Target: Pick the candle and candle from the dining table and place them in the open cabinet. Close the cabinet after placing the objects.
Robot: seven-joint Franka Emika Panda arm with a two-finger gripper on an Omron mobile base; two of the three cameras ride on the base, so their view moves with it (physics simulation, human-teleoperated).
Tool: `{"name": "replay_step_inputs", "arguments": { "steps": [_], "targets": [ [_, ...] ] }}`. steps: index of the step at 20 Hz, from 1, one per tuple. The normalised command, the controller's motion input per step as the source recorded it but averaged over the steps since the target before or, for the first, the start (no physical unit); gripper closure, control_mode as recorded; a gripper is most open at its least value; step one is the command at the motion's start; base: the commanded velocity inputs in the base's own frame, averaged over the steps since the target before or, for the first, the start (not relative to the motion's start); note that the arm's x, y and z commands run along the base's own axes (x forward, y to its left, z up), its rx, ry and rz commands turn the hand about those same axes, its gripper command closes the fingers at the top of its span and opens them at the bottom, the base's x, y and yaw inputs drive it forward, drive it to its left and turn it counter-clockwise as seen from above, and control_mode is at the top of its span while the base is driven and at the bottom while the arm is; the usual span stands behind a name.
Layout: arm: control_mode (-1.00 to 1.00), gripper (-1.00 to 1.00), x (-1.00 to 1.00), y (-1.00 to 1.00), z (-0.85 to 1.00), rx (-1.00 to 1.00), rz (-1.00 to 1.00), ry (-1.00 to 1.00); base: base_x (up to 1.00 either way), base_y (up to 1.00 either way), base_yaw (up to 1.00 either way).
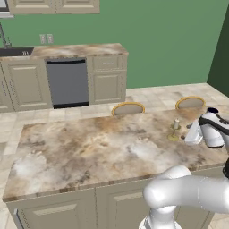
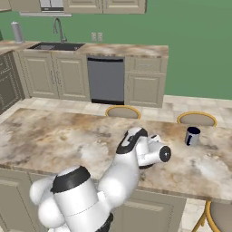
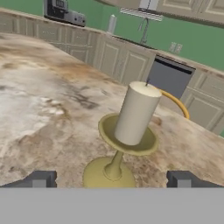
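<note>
Brass candlestick: upright on the dining table, carrying a cream candle in its dish.
Gripper: released, fingertips flanking the foot, at 6 o'clock.
Mug: tabletop, 2 o'clock of the hand.

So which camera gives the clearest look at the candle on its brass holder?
The hand view: the candle stands upright, close and centred on its holder between the open gripper fingertips. In the left base view it is small and far off, just left of the hand. The right base view has the arm in front of that spot.
</note>
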Motion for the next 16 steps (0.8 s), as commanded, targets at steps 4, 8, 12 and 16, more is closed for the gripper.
{"name": "replay_step_inputs", "arguments": {
  "steps": [4,8,12,16],
  "targets": [
    [-1.0,-1.0,0.31,0.0,-0.1,0.0,0.0,0.01,0.0,0.0,0.0],
    [-1.0,-1.0,0.27,0.0,-0.14,0.0,0.0,0.01,0.0,0.0,0.0],
    [-1.0,-1.0,0.15,0.08,-0.26,0.0,0.0,0.01,0.0,0.0,0.0],
    [-1.0,-1.0,0.05,0.19,-0.23,0.0,0.0,0.0,0.0,0.0,0.0]
  ]
}}
